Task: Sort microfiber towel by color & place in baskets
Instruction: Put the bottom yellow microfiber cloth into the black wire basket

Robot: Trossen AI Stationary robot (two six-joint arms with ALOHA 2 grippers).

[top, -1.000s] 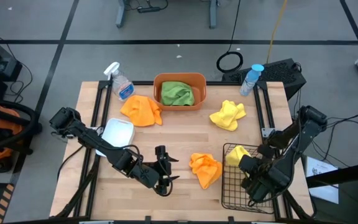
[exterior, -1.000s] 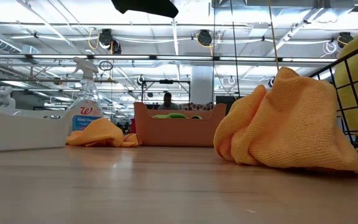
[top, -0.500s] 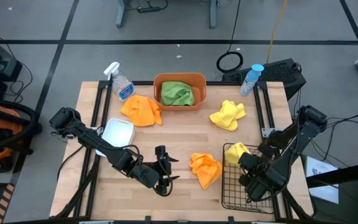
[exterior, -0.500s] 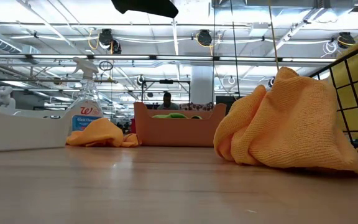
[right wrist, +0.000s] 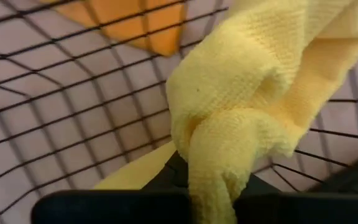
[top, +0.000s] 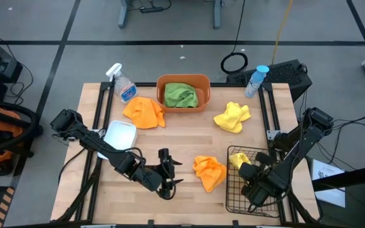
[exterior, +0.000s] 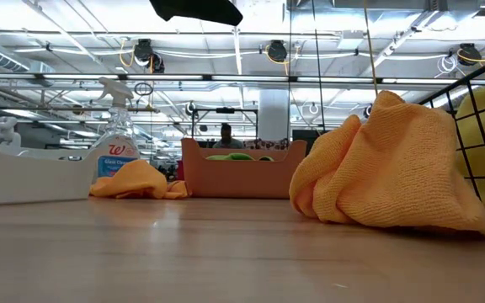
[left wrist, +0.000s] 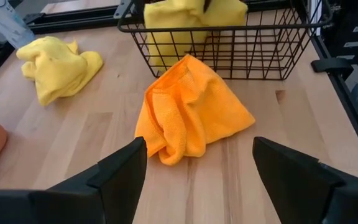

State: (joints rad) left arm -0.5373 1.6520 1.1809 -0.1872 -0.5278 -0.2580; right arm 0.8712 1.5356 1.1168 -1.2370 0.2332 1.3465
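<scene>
My right gripper [top: 251,176] is down inside the black wire-mesh basket [top: 253,206] at the table's near right, shut on a yellow towel [top: 239,161]. My left gripper [top: 168,177] is open and hovers left of an orange towel [top: 209,172], which lies crumpled on the table beside the basket. The orange tub [top: 183,80] at the far edge holds a green towel [top: 180,95]. The white bin [top: 120,135] sits on the left. Another orange towel [top: 144,112] and a second yellow towel [top: 232,117] lie loose on the table. My right gripper holds the yellow towel by a bunched fold [right wrist: 213,168], several layers thick, coming from above. The cloth hides the fingers themselves. The towel bulges slack ahead of the gripper [right wrist: 260,81] inside the basket's wire walls; whether it rests on the basket floor, I cannot tell.
A spray bottle [top: 122,82] stands at the far left and a blue-capped bottle [top: 256,80] at the far right. Bare wood lies in the table's middle, between the loose towels. The basket's wire side [left wrist: 229,56] stands just behind the orange towel [left wrist: 191,112].
My right gripper has moved down and a little toward the near edge, deeper into the wire basket, carrying the yellow towel. The towel now sits lower behind the mesh than before. The left arm has kept still.
</scene>
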